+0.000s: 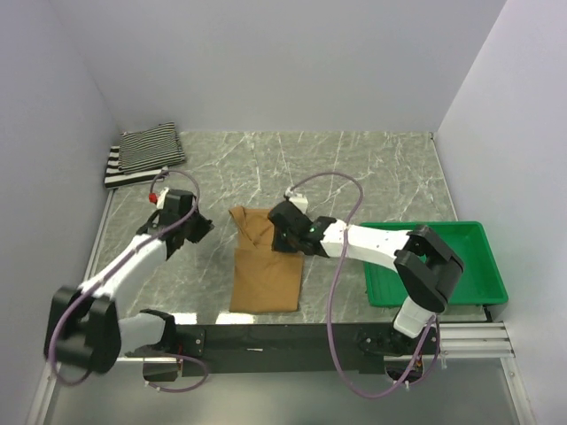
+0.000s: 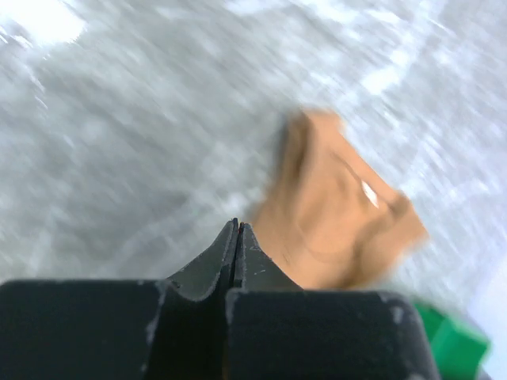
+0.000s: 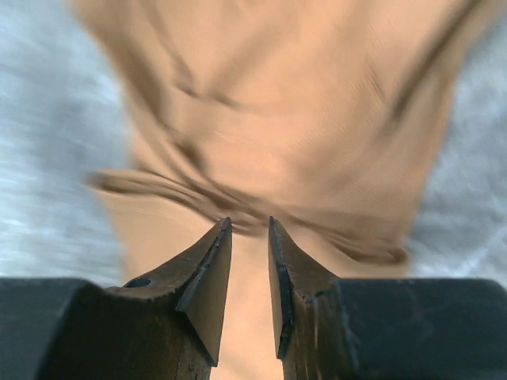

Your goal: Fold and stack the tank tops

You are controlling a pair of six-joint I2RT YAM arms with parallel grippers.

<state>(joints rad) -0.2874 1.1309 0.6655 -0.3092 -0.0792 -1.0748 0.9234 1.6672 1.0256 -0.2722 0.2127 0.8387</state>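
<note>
1. Right pincer point(image 3: 248, 223) – fingers a narrow slot apart, nothing pinched between them that we can see. It hangs directly over the plain tan top point(image 3: 277, 119), which fills nearly all the wrist view beneath and ahead of the tips; a dark rumpled fold of the cloth runs crosswise just beyond them (the picture is blurred, so we cannot tell whether the tips touch the fabric).

2. Tan top, overhead view point(image 1: 264, 274) – laid lengthwise on the marble table point(image 1: 354, 168), its far end under the right pincer and its near end toward the arm bases.

3. Left pincer point(image 2: 237, 226) – fingers pressed together, holding nothing. The tan top lies ahead of it and to its right, apart from the tips, with bare marble under them.

4. Pinstriped top point(image 1: 152, 146) – folded, far beyond the left pincer in the back left corner, resting on the wide-striped top point(image 1: 113, 168), whose edge shows on the left.

5. Green tray point(image 1: 474, 257) – well to the right of the right pincer, beside that arm's elbow.
</note>
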